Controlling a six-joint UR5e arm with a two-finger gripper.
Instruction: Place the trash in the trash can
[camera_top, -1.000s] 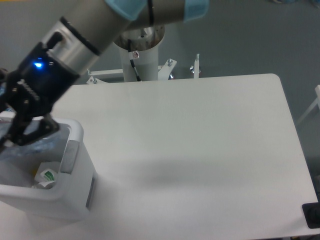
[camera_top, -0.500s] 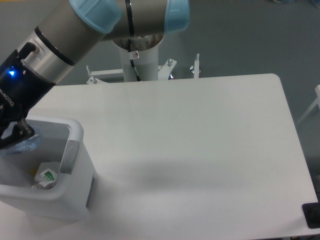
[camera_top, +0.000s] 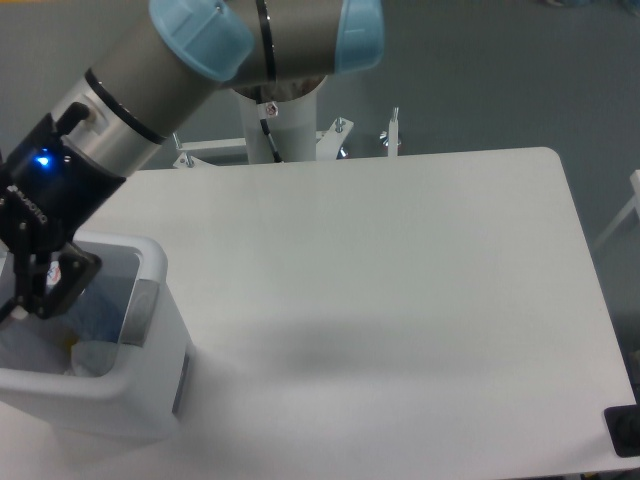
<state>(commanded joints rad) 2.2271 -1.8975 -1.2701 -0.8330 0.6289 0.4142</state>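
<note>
We count one trash can (camera_top: 150, 330), a white boxy bin with a thick rounded rim and a grey patch (camera_top: 140, 300) on that rim, standing at about 8 o'clock on the tabletop (camera_top: 400, 300), close to the picture's left edge. Inside it we make out one pale bluish, translucent crumpled shape (camera_top: 95, 335) that is probably the crushed bottle; its label does not show. Just below it, against the near inner wall, we see one pale scrap (camera_top: 90, 358), perhaps the wrapper, though it is too blurred for us to tell.

We count one arm (camera_top: 190, 60). It comes in from 12 o'clock, where its pale joint caps sit, and slants down toward 8 o'clock, ending in a dark wrist with a lit blue dot. The end effector (camera_top: 40, 290) hangs over the bin's left half, its dark fingers (camera_top: 65, 280) pointing down into the opening. We cannot tell whether its fingers are spread or closed, or whether they hold anything, since they merge into one dark mass.

Behind the tabletop at 12 o'clock we see one white mounting column (camera_top: 280, 115).
</note>
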